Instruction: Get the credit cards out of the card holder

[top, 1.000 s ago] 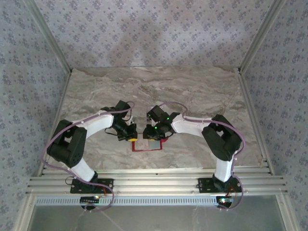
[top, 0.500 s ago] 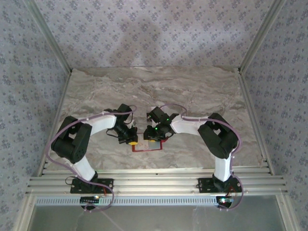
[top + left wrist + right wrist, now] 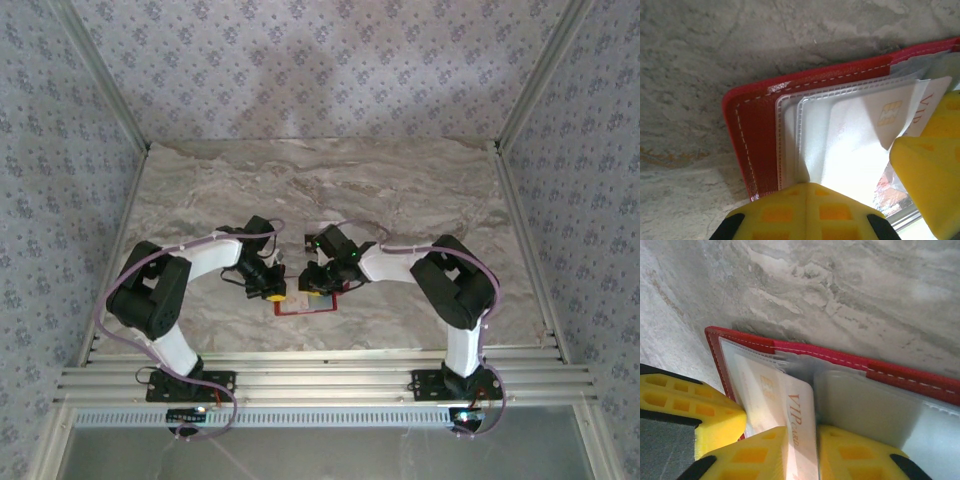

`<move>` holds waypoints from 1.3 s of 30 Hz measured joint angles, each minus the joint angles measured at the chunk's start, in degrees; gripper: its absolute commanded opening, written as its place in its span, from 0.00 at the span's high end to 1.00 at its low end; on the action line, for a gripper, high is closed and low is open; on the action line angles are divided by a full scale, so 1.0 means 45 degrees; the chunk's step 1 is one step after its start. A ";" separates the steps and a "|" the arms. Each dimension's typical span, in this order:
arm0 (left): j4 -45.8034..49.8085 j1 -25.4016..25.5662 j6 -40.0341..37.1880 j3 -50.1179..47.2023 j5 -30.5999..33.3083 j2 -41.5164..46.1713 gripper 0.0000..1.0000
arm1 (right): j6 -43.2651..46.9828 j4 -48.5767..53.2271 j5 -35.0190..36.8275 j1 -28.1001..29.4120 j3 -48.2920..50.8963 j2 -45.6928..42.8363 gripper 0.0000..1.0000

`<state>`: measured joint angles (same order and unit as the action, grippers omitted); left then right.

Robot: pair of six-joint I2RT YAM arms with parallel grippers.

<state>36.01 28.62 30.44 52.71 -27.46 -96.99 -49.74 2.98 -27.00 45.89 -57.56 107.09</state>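
Observation:
The red card holder (image 3: 306,309) lies open near the table's front, between both grippers. In the left wrist view its red cover (image 3: 755,135) frames clear sleeves over a white credit card (image 3: 865,135) with a gold chip. My left gripper (image 3: 807,186) is shut, its tips pressing on a sleeve's edge. In the right wrist view a white credit card (image 3: 799,405) lettered "VIP" sticks out of the holder (image 3: 900,375), and my right gripper (image 3: 802,435) is closing on it, one yellow finger on each side. From above, the left gripper (image 3: 272,293) and right gripper (image 3: 322,287) sit close together.
The holder rests on a marble-patterned table (image 3: 400,190) with patterned walls on three sides. An aluminium rail (image 3: 320,385) runs along the near edge. The left gripper's yellow finger (image 3: 687,405) sits just beside the right gripper.
The right gripper's jaws have narrowed onto the VIP card and its wrist has shifted slightly. The left arm's elbow swung earlier; its gripper stays shut on the holder.

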 measured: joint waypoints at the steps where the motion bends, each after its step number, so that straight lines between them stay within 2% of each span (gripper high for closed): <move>1: 0.0000 0.0005 0.0000 0.0000 0.0000 0.0000 1.00 | -0.0063 -0.0204 -0.0034 -0.0015 0.0126 -0.0049 0.82; 9: 0.0039 0.0015 0.0000 0.0005 0.0010 0.0000 1.00 | -0.0189 -0.0646 0.0044 -0.0039 0.0675 -0.0534 0.87; 16: 0.0044 0.0034 0.0000 0.0005 0.0019 0.0000 1.00 | -0.0034 0.0151 0.0486 -0.0228 0.0903 -0.1389 0.89; 25: 0.0049 0.0044 0.0000 0.0005 0.0068 0.0029 1.00 | 0.0515 0.1185 0.1122 -0.0267 0.0874 -0.2302 0.98; 32: 0.0291 0.0092 0.0005 0.0005 0.0612 0.0267 1.00 | 0.2074 0.3225 0.2064 -0.0471 -0.0005 -0.2929 1.00; 39: 0.0393 0.0083 0.0005 0.0005 0.1127 0.0631 0.98 | 0.5581 0.5756 0.3604 -0.0656 -0.2035 -0.3157 1.00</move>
<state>37.78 28.99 30.46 52.73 -22.39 -94.15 -24.62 28.88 -10.79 42.94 -66.72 92.88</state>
